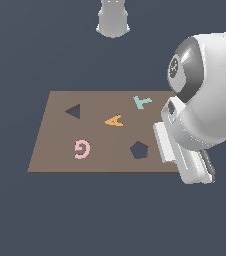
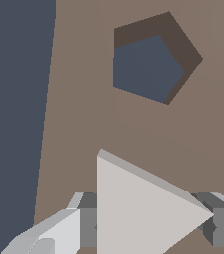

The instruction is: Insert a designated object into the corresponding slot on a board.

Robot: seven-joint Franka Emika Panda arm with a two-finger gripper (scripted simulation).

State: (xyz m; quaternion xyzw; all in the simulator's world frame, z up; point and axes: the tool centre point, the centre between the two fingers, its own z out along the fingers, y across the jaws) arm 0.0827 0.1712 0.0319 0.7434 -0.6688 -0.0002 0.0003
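Gripping triangular block [image 2: 143, 208] — gripper [image 2: 143, 225] above board [image 1: 55, 145] | triangular slot [image 1: 74, 111] vacant

The glossy white, rounded arm casing [image 1: 212, 90] fills the three o'clock side of the exterior view, with a grey joint ring and a dark circular cap at its ten o'clock edge. Below it sits a boxy white hand housing [image 1: 182, 150]. The wrist view shows pale grey, angular, faceted fingers [image 2: 59, 233] with darker grey inner faces.

The arm [image 1: 210, 100] hides the board's [image 1: 55, 150] far corner; the triangular block [image 2: 139, 208] is cut off below.
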